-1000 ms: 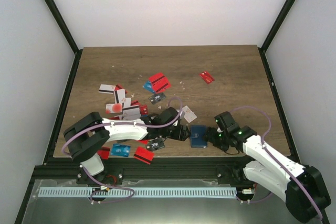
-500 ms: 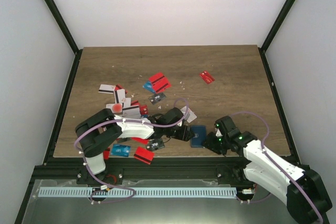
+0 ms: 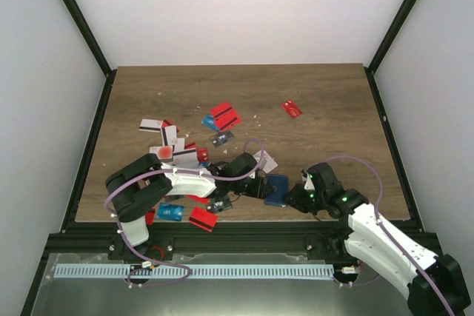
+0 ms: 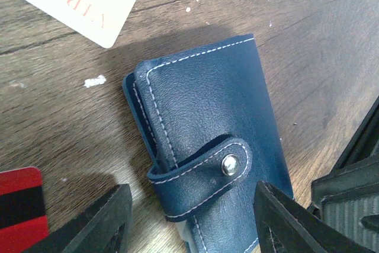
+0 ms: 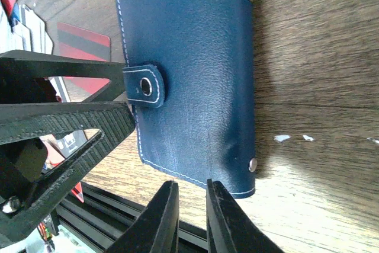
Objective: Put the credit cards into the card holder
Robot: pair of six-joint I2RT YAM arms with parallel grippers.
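Status: basically step zero. The small dark navy folding leather card holder (image 3: 275, 189) lies flat on the brown wood-grain table (image 3: 333, 101), near the front edge between the two arms. Its tab clasp is snapped, so it's closed, and no card shows in it

The thin plastic credit cards (image 3: 224, 116) are all loose on the table. The main scatter of red, white, grey and light-blue ones is left of and behind the holder. One red card (image 3: 292, 109) sits alone further back on the right, a white card (image 3: 265, 160) is just behind the holder, and a few more lie at the front-left edge

Left gripper (image 4: 190, 194): jaws apart, one finger beside the holder's clasp edge, the other over its face. Contact unclear

Right gripper (image 5: 190, 183): jaws nearly together with only a slim gap, tips at one edge of the holder. Can't tell if they pinch that edge or just sit against it

Left to do, my read: pin the holder, pop the clasp, fold it open, then load every card one at a time. Flat cards on wood look fiddly to lift
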